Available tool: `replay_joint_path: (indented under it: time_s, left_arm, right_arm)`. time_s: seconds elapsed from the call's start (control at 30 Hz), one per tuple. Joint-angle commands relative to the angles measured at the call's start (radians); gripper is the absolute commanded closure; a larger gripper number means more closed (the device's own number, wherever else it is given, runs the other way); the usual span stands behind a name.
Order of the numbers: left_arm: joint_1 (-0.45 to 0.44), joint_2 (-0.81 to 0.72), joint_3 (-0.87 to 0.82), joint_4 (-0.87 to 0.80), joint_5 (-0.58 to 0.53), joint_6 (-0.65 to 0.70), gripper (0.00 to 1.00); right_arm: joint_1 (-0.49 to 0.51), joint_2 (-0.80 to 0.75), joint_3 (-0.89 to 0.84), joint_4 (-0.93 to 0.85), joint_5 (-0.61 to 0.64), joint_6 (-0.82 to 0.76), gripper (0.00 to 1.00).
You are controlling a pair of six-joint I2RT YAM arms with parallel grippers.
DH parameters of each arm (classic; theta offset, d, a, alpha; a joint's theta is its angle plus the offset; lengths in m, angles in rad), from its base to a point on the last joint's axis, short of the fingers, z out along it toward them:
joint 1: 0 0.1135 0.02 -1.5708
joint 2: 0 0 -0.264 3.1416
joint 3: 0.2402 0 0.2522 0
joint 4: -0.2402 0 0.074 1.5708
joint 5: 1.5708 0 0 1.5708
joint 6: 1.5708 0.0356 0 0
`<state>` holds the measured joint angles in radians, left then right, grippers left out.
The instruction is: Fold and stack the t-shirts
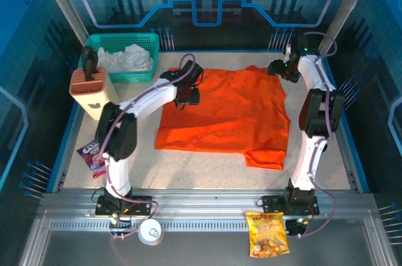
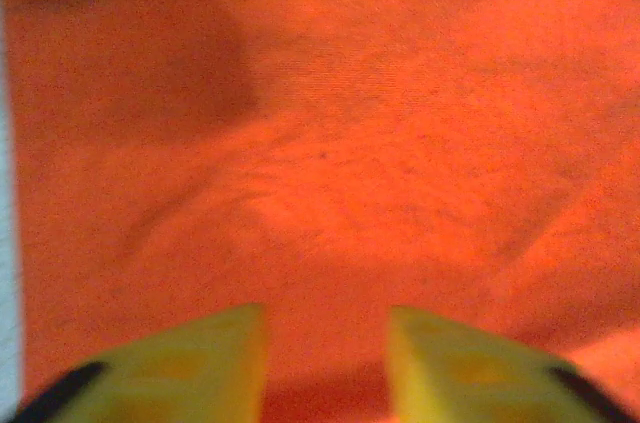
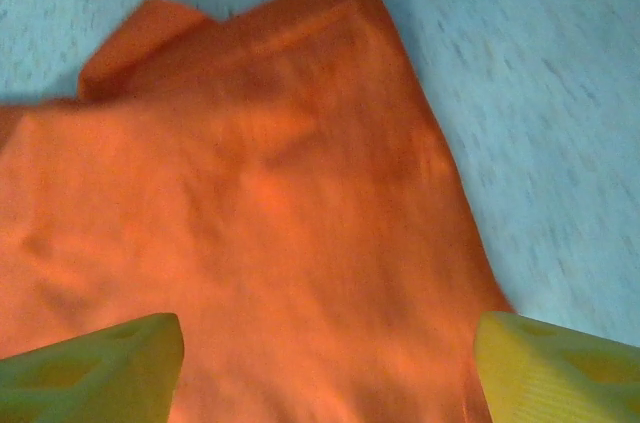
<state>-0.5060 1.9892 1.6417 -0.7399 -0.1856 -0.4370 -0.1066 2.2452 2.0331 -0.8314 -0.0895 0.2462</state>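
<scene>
Down at the bottom of the top view, an orange-yellow crinkly snack bag (image 1: 267, 234) lay on the grey metal rail (image 1: 207, 223), just right of centre. A small white round object (image 1: 151, 232) sat at lower left on the same rail. A little higher, at the left edge of the pale speckled table (image 1: 188, 168), a flat purple packet (image 1: 91, 155) rested.

And there was the main attraction: the plain bright orange short-sleeved t-shirt (image 1: 226, 115) was spread across the middle of the frame. It lay mostly flat, one sleeve poking out at its lower right and its upper edge a bit lumpy.

The left gripper (image 1: 187, 94) was over the shirt's upper left part, pointing down at the cloth. In the left wrist view its yellow fingers (image 2: 200, 363) stood a modest way apart, with orange fabric showing in the gap. They nipped none of that cloth.

Over at upper right, the right gripper (image 1: 281, 68) hung by the shirt's top right corner. In the right wrist view its jaws were spread wide with nothing between them. The shirt's corner and a folded-over flap lay below them on the table.

Farthest back, at upper left, a tan plastic holder (image 1: 91, 90) with a black handle sticking up stood just in front of a teal mesh basket (image 1: 119, 41). Crumpled white cloth (image 1: 129, 60) lay in the basket.
</scene>
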Motion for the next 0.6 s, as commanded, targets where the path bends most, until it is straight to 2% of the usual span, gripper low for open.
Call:
replay_joint_path:
  time_s: [0.0,0.23,0.33,0.43,0.57]
  left_arm:
    - [0.0,0.101,0.095,0.027,0.073,0.015,1.0]
    - [0.0,0.256,0.16,0.034,0.08,-0.008,1.0]
    - [0.0,0.275,0.147,0.04,0.08,-0.007,1.0]
    - [0.0,0.29,0.139,0.04,0.074,-0.004,1.0]
    - [0.0,0.297,0.123,0.045,0.067,-0.004,1.0]
  right_arm:
    - [-0.013,0.158,0.202,-0.044,-0.103,-0.064,0.25]
    - [-0.025,0.445,0.502,-0.104,-0.108,-0.052,0.25]
    - [-0.034,0.49,0.531,-0.098,-0.147,-0.032,0.27]
    - [-0.036,0.499,0.518,-0.076,-0.212,-0.016,0.35]
    - [-0.038,0.499,0.518,-0.063,-0.266,0.005,0.38]
